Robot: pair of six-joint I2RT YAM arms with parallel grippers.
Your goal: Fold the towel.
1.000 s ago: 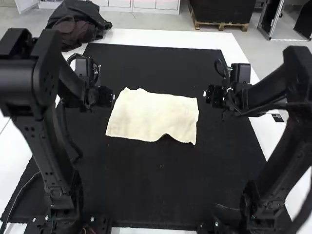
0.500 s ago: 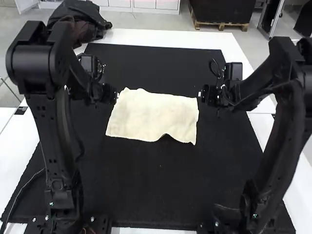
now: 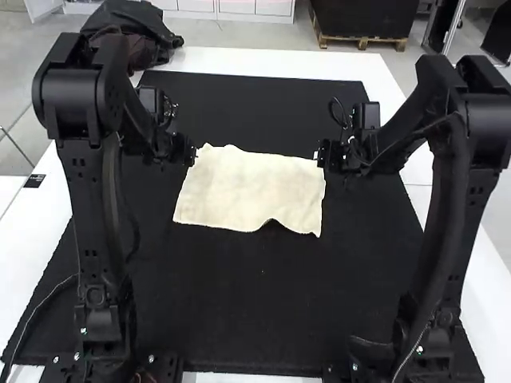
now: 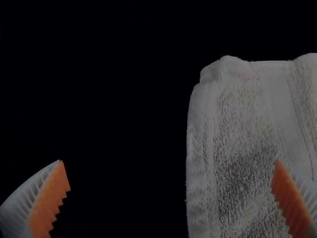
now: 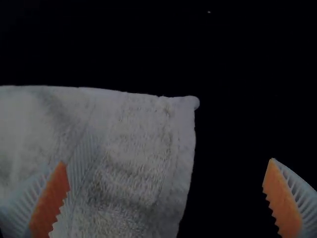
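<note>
A cream towel (image 3: pixel 251 190) lies spread on the black mat, its near edge rippled up at one spot. At its far left corner is my left gripper (image 3: pixel 192 155); at its far right corner is my right gripper (image 3: pixel 318 156). The left wrist view has my left gripper (image 4: pixel 171 198) open, one finger over the towel (image 4: pixel 242 148) and the other over the mat, the side edge between them. My right gripper (image 5: pixel 166 198) also stands open in the right wrist view, straddling the side edge of the towel (image 5: pixel 133 148) near a corner.
The black mat (image 3: pixel 255 303) covers most of the white table (image 3: pixel 239 61). A dark bundle of cloth (image 3: pixel 136 32) rests at the table's far left corner.
Both grippers have moved inward to the towel's far corners, the left one going right and the right one going left. The towel has not moved.
</note>
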